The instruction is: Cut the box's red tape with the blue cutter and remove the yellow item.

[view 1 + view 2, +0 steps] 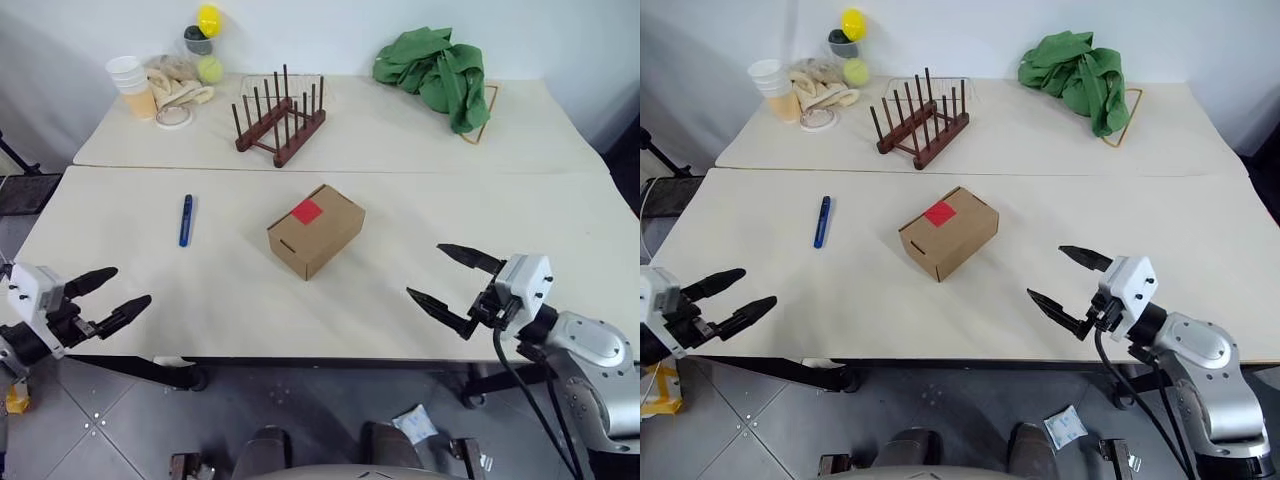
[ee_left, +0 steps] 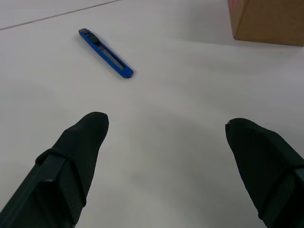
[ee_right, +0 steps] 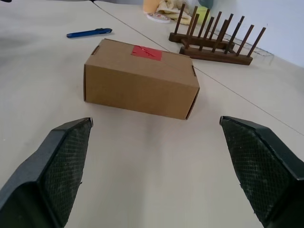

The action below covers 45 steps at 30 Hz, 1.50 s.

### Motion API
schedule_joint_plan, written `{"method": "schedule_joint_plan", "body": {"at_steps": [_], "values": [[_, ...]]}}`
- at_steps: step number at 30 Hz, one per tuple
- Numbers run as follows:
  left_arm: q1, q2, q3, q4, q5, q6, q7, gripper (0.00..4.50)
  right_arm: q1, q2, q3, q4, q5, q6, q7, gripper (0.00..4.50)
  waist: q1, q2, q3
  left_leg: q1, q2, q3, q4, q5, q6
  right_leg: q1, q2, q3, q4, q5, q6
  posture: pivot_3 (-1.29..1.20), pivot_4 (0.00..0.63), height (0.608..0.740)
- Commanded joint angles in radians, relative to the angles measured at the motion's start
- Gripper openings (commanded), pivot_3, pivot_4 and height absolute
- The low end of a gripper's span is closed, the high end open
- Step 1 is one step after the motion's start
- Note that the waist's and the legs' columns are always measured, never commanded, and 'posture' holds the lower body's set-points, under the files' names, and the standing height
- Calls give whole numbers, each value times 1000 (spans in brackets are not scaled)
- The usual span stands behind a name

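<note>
The box (image 1: 315, 230) sits closed mid-tabletop (image 1: 500, 210), red tape (image 1: 306, 211) intact across its top, contents hidden. The blue cutter (image 1: 186, 219) lies left of it. Left gripper (image 1: 108, 298) and right gripper (image 1: 452, 279) hover with fingers apart, empty.

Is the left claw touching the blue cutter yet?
Apart. In the left wrist view the left claw is open, with bare table between its fingertips and the blue cutter, which lies flat by itself.
</note>
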Motion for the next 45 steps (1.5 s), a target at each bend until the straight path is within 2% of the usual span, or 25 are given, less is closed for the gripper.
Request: {"method": "schedule_joint_plan", "body": {"at_steps": [1, 12, 15, 17, 20, 26, 30, 32, 38, 45], "values": [[-7, -5, 24, -30, -8, -3, 20, 4446, -14, 8, -6, -10, 0, -7, -13, 4500, 0, 0, 0, 0, 0, 0, 0, 0, 0, 0, 0, 0, 0, 0, 0, 0, 150, 740], [-49, -1, 28, -60, -52, 88, 28, 4446, -56, 39, 48, -10, -17, 9, -41, 4500, 1, 0, 0, 1, 0, 1, 0, 0, 0, 0, 0, 0, 1, 0, 0, 0, 150, 740], [-58, -1, 28, -67, -56, 103, 20, 4500, -54, 45, 53, -18, -13, 15, -44, 3862, 0, 0, 0, 1, 0, 1, 1, -1, 0, 0, 0, 0, 1, 0, 0, 0, 150, 740], [-63, -4, 28, -67, -56, 104, 20, 4500, -52, 44, 56, -23, -13, 20, -42, 3189, 0, 0, 0, 1, 0, 1, 0, -1, 0, 0, 0, 0, 1, 0, 0, 0, 150, 740], [-84, -16, 37, -60, -72, 90, 14, 3908, -57, 44, 64, -34, -18, 32, -47, 2134, 0, 0, 0, 1, 0, 1, 0, -1, 0, 0, 0, 0, 1, 0, 0, 0, 150, 740], [-135, -17, -6, -49, -44, 83, 24, 2075, -70, 43, 113, -56, -49, 79, -75, 45, 0, 0, 0, 1, 0, 1, 1, -1, 0, 0, 0, 0, 1, 0, 0, 0, 150, 740], [-256, -44, -138, 5, 38, 52, 50, 756, -99, 33, 183, -43, -109, 146, -99, 0, 6, 0, 0, 1, 0, 1, 2, -1, 0, 0, 0, 0, 1, 0, 0, 0, 150, 740], [-366, -86, -218, 67, 90, 46, 90, 117, -124, 39, 220, -27, -130, 199, -116, 0, 11, 0, 0, 1, 0, 1, 3, -1, 0, 0, 0, 0, 2, 0, 0, 0, 150, 740], [-647, -214, -405, 291, 244, -3, 168, 50, -228, 101, 308, 62, -217, 298, -199, 0, 16, -1, 0, -1, 0, 2, 7, -1, 1, -1, 0, -1, 5, 0, 0, 0, 150, 740], [-813, -343, -500, 466, 318, -62, 190, 50, -331, 174, 350, 160, -269, 351, -242, 0, -1, -1, 0, -2, 0, 3, 8, -2, 0, -1, 0, -3, 4, 0, 0, 0, 150, 740]]}}
